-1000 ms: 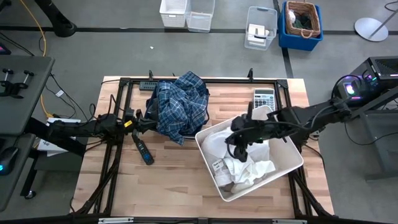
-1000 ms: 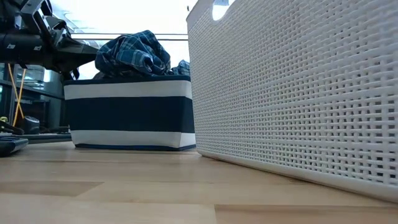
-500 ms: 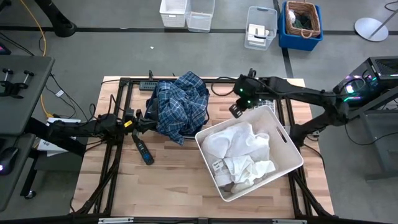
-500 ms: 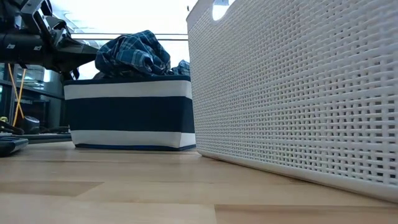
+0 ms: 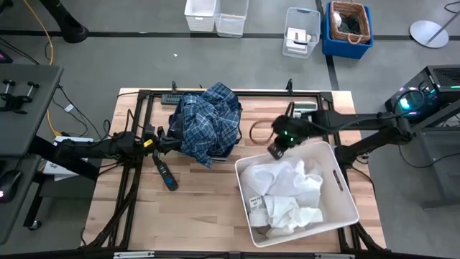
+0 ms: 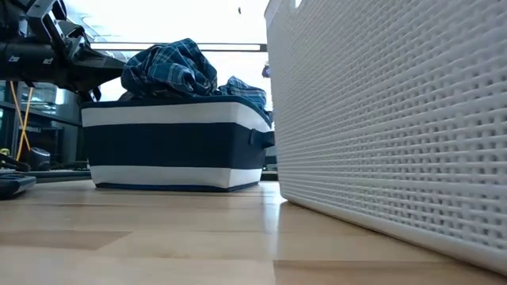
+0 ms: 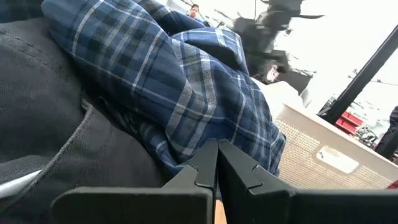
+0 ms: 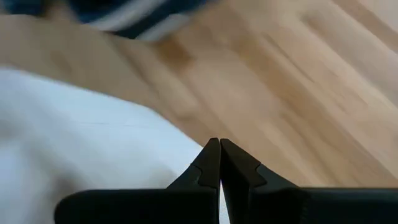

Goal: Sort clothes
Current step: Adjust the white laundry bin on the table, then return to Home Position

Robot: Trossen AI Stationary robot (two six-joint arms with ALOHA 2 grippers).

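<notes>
Your right gripper point(image 5: 275, 150), fingers pressed together, sits at the white bin's point(image 5: 346, 194) far-left corner; white shirts point(image 5: 284, 191) lie crumpled inside. Your left gripper point(image 7: 216, 163), closed, touches the plaid shirt point(image 5: 208, 119), heaped without clear direction near the table's point(image 5: 201, 208) far edge.

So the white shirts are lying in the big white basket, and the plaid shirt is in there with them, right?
Not quite. The white shirts do lie in the white basket, but the plaid shirt is heaped on the separate dark blue striped bin beside it. The high view shows this.
</notes>
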